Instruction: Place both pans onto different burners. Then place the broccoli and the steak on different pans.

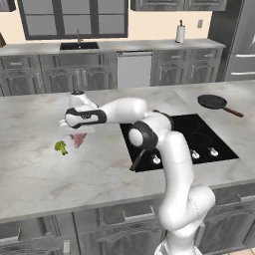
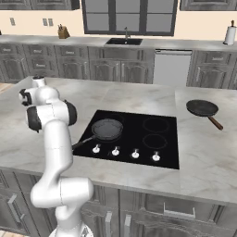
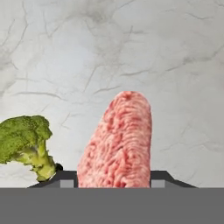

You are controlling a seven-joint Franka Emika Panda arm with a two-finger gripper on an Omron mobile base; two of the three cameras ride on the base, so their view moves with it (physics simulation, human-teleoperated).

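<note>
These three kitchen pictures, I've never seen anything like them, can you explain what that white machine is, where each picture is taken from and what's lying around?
The white machine is a robot arm on a base in a computer-drawn kitchen. Two pictures come from cameras behind it, left and right; the third looks along its gripper. The gripper is down at the marble counter, its jaws closed on either side of the steak, a pinkish-red slab. The broccoli lies just beside it. One black-handled pan already sits on a burner of the cooktop. The brown-handled pan rests on the counter to the right of the cooktop.
</note>
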